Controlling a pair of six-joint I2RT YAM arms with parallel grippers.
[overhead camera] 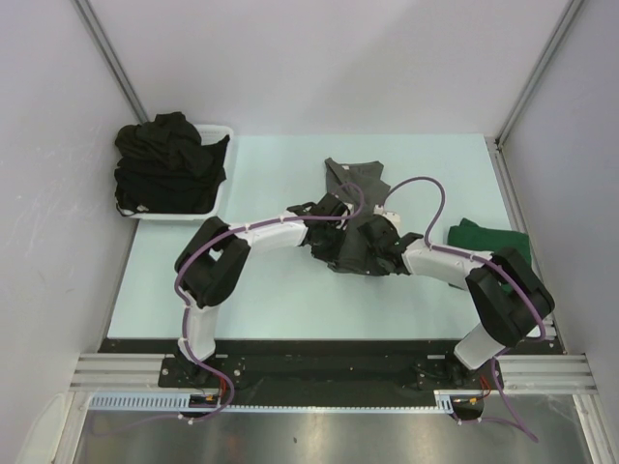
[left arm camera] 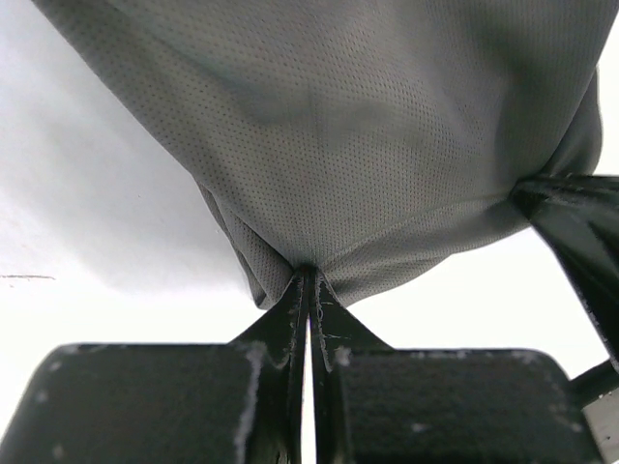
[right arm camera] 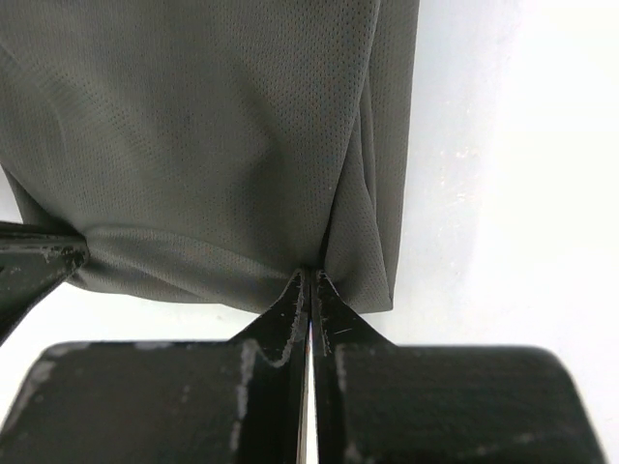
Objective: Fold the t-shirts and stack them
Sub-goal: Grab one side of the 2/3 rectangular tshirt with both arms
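Top view, left arm: elbow folded up near its base, forearm stretched forward and to the right toward mid-table, with the left gripper (overhead camera: 334, 215) at the charcoal grey t-shirt (overhead camera: 350, 180).
Top view, right arm: elbow bent at the table's (overhead camera: 271, 280) right edge, forearm reaching left, with the right gripper (overhead camera: 383, 238) at the same shirt, just beside the left one.
Top view, shirts: the grey one is bunched mid-table between both grippers. The dark green t-shirt (overhead camera: 488, 240) lies folded at the right edge. The black t-shirts (overhead camera: 169, 159) are heaped in the white basket (overhead camera: 224, 186) at the far left.
Left wrist view, pincer: left gripper (left arm camera: 309, 275) pressed together, pinching the grey shirt's (left arm camera: 368, 126) hem. One of the right gripper's fingers (left arm camera: 566, 217) meets the same hem at the right.
Right wrist view, pincer: right gripper (right arm camera: 309, 275) pressed together, pinching the hem of the grey shirt (right arm camera: 193, 126). One of the left gripper's fingers (right arm camera: 39, 259) touches the hem at the left.
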